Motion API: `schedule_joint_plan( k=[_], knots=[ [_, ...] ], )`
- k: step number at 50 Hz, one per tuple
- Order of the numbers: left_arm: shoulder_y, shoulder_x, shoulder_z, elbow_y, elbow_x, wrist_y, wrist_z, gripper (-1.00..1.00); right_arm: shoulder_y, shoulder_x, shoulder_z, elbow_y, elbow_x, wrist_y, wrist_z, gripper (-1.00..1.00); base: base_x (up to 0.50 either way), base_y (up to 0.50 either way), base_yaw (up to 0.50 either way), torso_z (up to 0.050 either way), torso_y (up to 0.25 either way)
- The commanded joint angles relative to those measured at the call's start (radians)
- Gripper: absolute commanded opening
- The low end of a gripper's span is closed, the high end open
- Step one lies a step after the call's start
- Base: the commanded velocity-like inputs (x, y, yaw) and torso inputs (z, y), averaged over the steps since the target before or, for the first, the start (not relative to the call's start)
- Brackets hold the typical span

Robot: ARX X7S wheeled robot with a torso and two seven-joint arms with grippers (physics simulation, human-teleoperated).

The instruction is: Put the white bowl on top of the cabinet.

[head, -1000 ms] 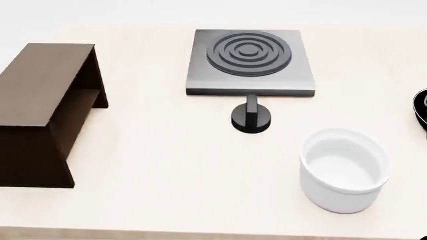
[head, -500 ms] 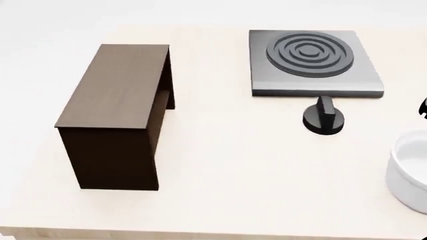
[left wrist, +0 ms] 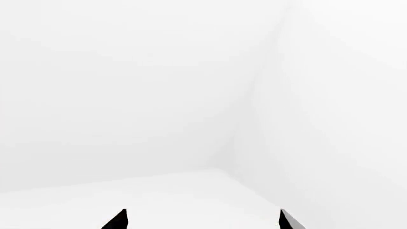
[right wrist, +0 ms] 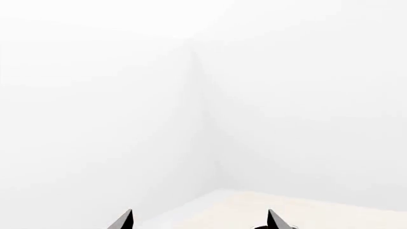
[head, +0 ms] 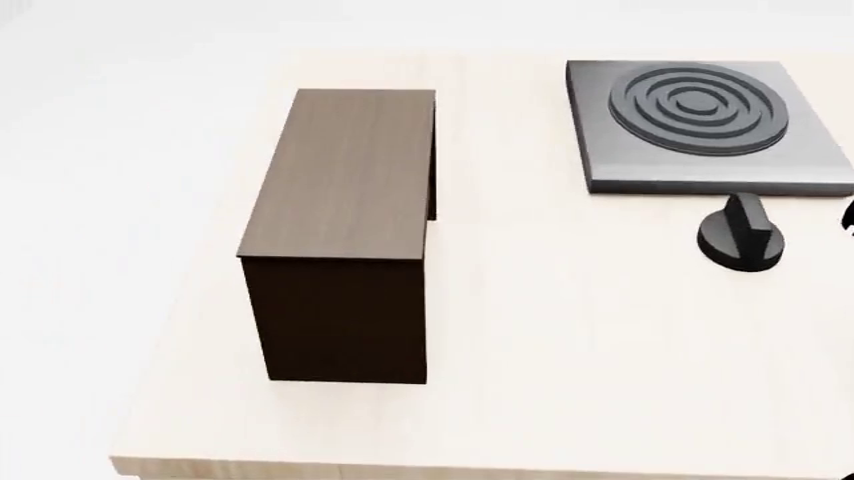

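The left gripper (left wrist: 200,220) shows only as two dark fingertips set well apart, with nothing between them and white walls beyond. The right gripper (right wrist: 200,220) is the same: two dark tips spread wide, holding and touching nothing, facing a white room corner with a strip of pale tabletop at the frame edge.

In the head view the cabinet (head: 350,175) stands on the left part of the light wood table (head: 534,340), a long box with a flat grey-brown wood-grain top and dark sides. To the far right lies the square dark grey stove plate (head: 703,125) with raised concentric rings, cut off by the frame. Just near of it sits a round black knob (head: 741,240) with an upright ridge. The white bowl is out of every view. A dark sliver at the right edge cannot be identified.
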Motion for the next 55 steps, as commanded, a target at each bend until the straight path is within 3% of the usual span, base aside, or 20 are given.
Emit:
schedule_joint_plan(
  k=[1, 44, 55],
  knots=[
    [0.009, -0.001, 0.006, -0.007, -0.005, 0.015, -0.002, 1.0, 0.001, 0.003, 0.002, 0.005, 0.009, 0.009, 0.002, 1.0, 0.29, 0.0, 0.0, 0.0, 0.0],
    [0.002, -0.021, 0.023, -0.008, -0.028, 0.007, -0.027, 1.0, -0.003, 0.013, -0.003, 0.005, 0.023, 0.011, 0.022, 1.0, 0.37, 0.0, 0.0, 0.0, 0.0],
    [0.004, -0.025, 0.027, -0.007, -0.033, 0.009, -0.032, 1.0, 0.005, 0.024, 0.013, 0.071, -0.06, -0.02, 0.114, 1.0, 0.01, 0.0, 0.0, 0.0, 0.001]
  ],
)
